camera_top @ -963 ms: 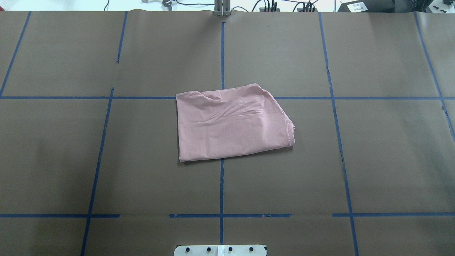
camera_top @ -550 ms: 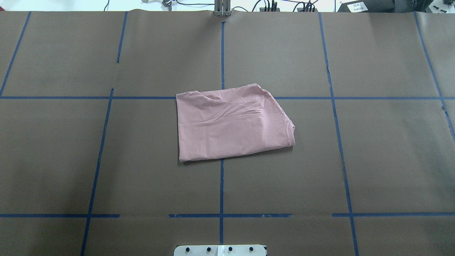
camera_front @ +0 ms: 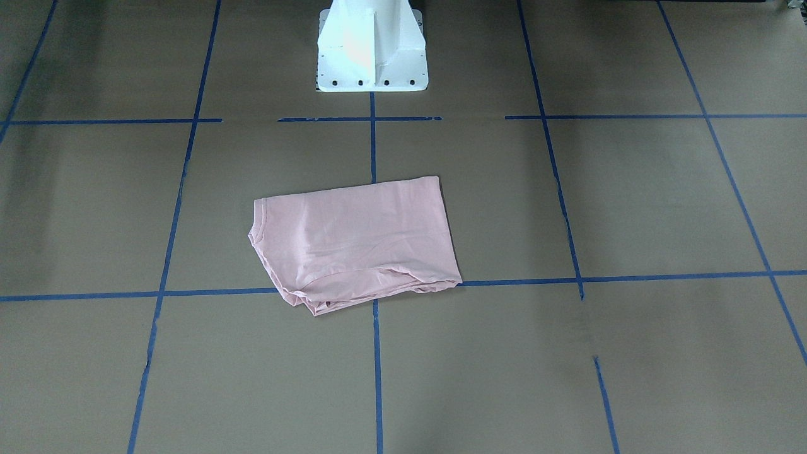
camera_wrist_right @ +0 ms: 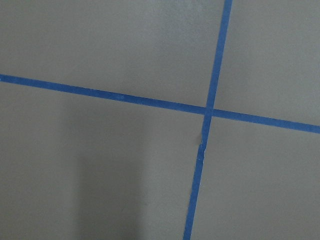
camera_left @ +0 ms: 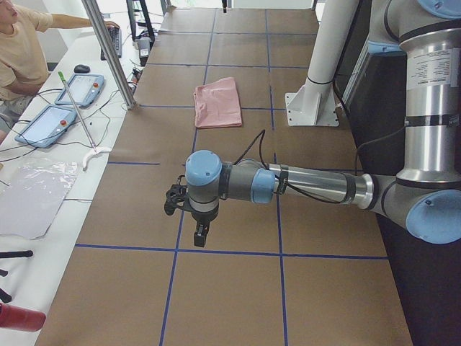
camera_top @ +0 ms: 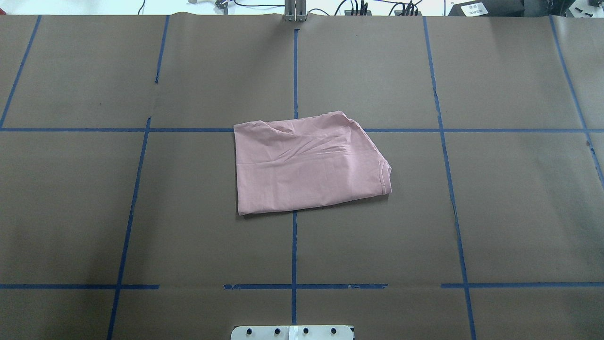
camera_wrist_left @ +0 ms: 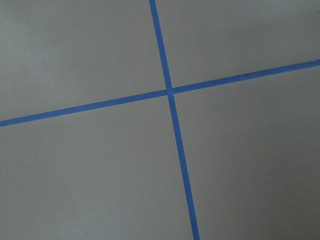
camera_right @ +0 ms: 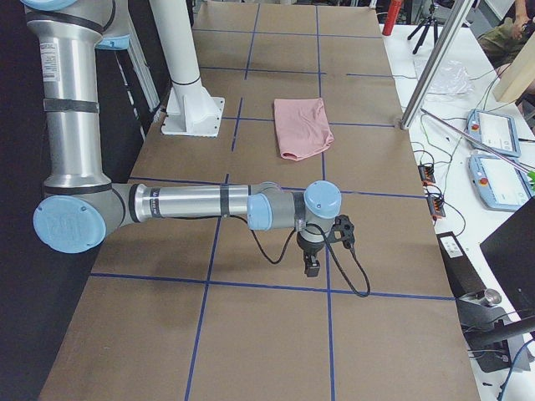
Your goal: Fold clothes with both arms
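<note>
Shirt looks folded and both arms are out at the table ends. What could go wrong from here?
1. The shirt lies unevenly: its far edge is rumpled and the sleeve hem juts out, so another fold may come out skewed.
2. The left arm and right arm are far from it, and both wrist cameras show only tape lines, so a regrasp would likely start blind.
3. The cable looping below the right wrist could snag.

Shirt (camera_top: 306, 163) on table (camera_top: 519, 212), at centre. Base (camera_top: 292, 333) at shirt's 6 o'clock, at table's near edge. Left arm (camera_left: 310, 184) well apart at 9 o'clock, left gripper (camera_left: 200, 234) above table. Right arm (camera_right: 192, 203) well apart at 3 o'clock, right gripper (camera_right: 312, 267) above table.
</note>
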You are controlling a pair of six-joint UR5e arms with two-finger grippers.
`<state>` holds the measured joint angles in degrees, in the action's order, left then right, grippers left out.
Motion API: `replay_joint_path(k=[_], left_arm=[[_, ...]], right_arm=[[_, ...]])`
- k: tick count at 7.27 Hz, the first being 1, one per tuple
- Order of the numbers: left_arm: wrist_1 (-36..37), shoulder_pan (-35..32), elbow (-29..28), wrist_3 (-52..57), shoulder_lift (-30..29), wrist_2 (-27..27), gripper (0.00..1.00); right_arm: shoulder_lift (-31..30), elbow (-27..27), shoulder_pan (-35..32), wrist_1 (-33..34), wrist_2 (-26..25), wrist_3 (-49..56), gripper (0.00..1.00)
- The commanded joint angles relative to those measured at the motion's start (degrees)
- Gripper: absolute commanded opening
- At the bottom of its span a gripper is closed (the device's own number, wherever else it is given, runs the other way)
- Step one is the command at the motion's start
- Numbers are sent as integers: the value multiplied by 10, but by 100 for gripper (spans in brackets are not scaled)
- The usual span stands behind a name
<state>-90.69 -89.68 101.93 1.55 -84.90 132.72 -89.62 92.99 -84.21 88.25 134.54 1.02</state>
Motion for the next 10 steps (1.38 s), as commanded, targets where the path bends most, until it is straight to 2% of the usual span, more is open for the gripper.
replay_joint_path(k=[1,10], left_arm=[[-2,2,0,-7,-1,0,100],[0,2,-15,-3,4,0,100]], right_arm=[[-1,0,0,0,-2,0,100],[-15,6,0,-2,0,0,100]])
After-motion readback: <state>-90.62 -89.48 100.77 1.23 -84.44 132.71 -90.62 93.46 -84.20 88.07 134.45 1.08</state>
